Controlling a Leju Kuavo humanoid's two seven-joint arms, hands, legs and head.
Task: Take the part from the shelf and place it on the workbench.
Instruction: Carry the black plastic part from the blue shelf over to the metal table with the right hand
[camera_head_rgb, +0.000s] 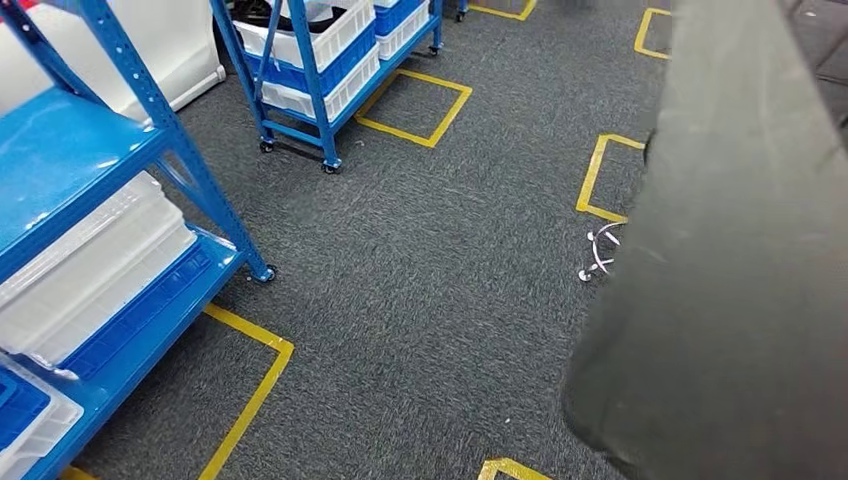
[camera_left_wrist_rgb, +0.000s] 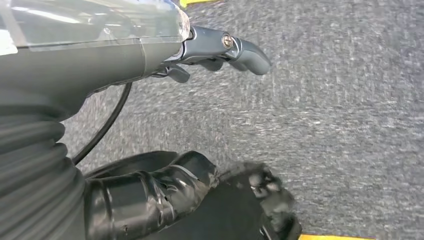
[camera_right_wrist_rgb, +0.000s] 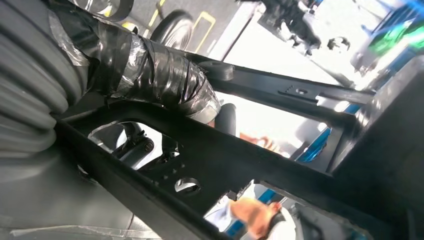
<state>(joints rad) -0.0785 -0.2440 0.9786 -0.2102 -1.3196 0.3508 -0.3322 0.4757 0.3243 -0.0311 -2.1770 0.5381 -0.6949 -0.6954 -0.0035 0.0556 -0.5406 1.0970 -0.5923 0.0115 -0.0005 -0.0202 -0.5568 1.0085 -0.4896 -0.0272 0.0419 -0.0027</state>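
The right robot hand grips the flat black perforated metal frame part, its long axis crossing the fingers; the left robot hand hangs empty, fingers apart.

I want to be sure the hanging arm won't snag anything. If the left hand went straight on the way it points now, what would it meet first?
Probably just the grey carpet. The left hand holds nothing and points out over bare floor; depth is unclear.

Part cut off by frame edges, right hand's fingers partly hidden
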